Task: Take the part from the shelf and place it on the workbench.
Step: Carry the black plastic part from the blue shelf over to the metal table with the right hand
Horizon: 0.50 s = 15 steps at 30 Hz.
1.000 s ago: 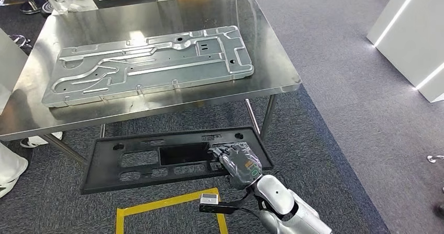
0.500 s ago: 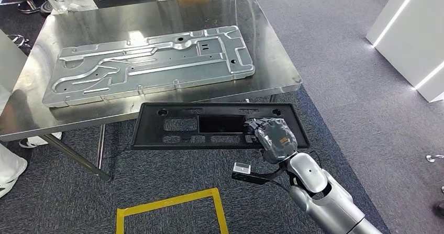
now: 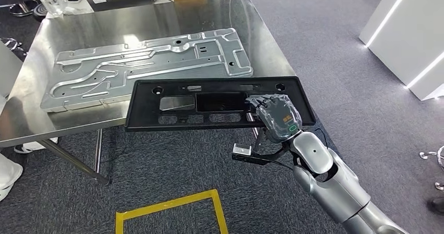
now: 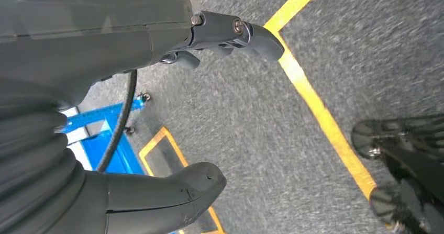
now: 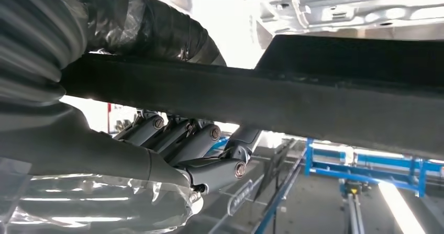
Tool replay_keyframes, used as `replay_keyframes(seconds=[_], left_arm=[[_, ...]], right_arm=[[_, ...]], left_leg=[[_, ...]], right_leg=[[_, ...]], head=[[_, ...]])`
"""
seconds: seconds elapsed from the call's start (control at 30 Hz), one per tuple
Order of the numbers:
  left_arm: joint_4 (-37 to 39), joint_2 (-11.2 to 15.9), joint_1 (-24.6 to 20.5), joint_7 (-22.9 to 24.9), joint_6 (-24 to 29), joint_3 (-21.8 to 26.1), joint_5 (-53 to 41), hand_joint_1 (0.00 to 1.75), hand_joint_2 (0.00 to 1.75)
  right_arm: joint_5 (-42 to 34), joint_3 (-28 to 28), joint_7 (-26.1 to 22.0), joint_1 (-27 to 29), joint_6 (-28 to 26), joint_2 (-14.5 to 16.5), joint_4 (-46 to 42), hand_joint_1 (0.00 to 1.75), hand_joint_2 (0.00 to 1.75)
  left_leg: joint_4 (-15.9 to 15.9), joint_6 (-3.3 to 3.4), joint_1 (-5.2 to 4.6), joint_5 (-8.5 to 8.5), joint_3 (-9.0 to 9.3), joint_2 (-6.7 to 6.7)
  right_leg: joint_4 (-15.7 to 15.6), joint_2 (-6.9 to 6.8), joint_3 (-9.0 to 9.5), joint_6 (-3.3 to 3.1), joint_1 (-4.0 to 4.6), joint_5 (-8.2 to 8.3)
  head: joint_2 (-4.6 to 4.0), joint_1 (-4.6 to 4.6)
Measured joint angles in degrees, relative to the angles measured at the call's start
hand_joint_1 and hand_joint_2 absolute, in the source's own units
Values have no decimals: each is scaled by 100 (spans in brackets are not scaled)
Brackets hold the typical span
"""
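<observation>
My right hand (image 3: 275,118) is clamped on the black part (image 3: 214,107), fingers wrapped round the near long edge close to its right end. The right wrist view backs this up: the fingers (image 5: 201,140) are curled over the black panel with the grey thumb side pressed against it. A second ago that hand was low, down by the floor in front of the table, with the part below the tabletop; half a second ago it was at about leg height. Now it has come up and forward, and the part rides roughly level above the near edge of the workbench (image 3: 157,17). From the hand, the panel stretches away to my left, and its far long edge overlaps the near rim of the silver stamped plate (image 3: 146,66) lying beyond it on the bench. I cannot tell whether the part touches the bench or the plate; I judge it is carried just above.

So the lift is done and the placing is what remains. I think the risk is setting it down on top of the silver plate.

My left hand (image 4: 157,113) hangs over the carpet and the yellow floor tape (image 4: 314,103), fingers apart, holding nothing.
</observation>
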Motion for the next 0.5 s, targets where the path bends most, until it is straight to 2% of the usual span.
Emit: replay_keyframes(seconds=[0.03,0.07,0.1,0.13,0.17,0.2,0.23,0.3,0.33,0.4,0.47,0.5], left_arm=[[0,-7,0,0,-1,1,0,0,175],[0,-14,1,0,-1,2,0,0,175],[0,-20,2,0,-1,2,0,0,175],[0,-26,2,-1,-2,3,0,0,175],[-1,-26,1,-1,-1,4,0,0,175],[-1,-25,-2,-2,1,4,0,0,175],[-2,-26,-5,-3,2,5,0,0,175],[-2,-38,-6,-3,13,7,1,0,175],[-2,-46,-3,-3,20,8,2,0,175],[-1,-57,-4,-1,31,11,2,0,175],[0,-69,-23,-1,36,13,2,0,175],[0,-74,-30,-2,37,14,2,0,175]], right_arm=[[9,15,2,1,5,8,4,175,175],[15,27,3,1,9,9,8,175,175],[20,36,2,-1,11,8,10,175,175],[22,42,2,-7,10,9,11,175,175],[25,47,2,-15,9,16,13,175,175],[29,53,2,-25,7,31,15,175,175],[35,65,2,-36,4,52,20,175,175],[60,100,5,-63,2,103,40,175,175],[74,118,11,-84,3,134,50,175,175],[91,143,23,-138,3,207,63,175,175],[96,173,32,-187,4,266,78,175,175],[99,192,34,-203,6,281,92,175,175]], left_leg=[[30,-11,5,-30,-1,11],[71,-30,15,-69,-2,17],[131,-58,31,-120,-2,18],[208,-93,45,-184,-8,18],[289,-137,52,-252,-33,16],[363,-179,52,-311,-64,12],[413,-218,49,-355,-92,7],[439,-277,59,-398,-111,-10],[454,-300,70,-418,-105,21],[698,-343,74,-549,-205,211],[1390,-373,71,-833,-583,420],[1774,-376,71,-956,-822,459]], right_leg=[[197,-13,-126,20,-24,-26],[186,-19,-148,45,-52,63],[-43,-22,-54,75,-83,252],[-404,-18,110,108,-116,443],[-710,5,261,127,-125,575],[-913,24,363,109,-127,639],[-985,41,398,73,-113,625],[-955,41,383,-49,-85,586],[-965,29,390,-93,-80,578],[-987,-9,432,-173,-80,560],[-996,-67,479,-227,-48,521],[-995,-98,501,-243,-26,497]], head=[[-1,1],[-1,1],[-1,1],[-1,1],[-1,2],[-1,-1],[0,-3],[0,-8],[-1,-8],[-1,-9],[0,-11],[0,-10]])
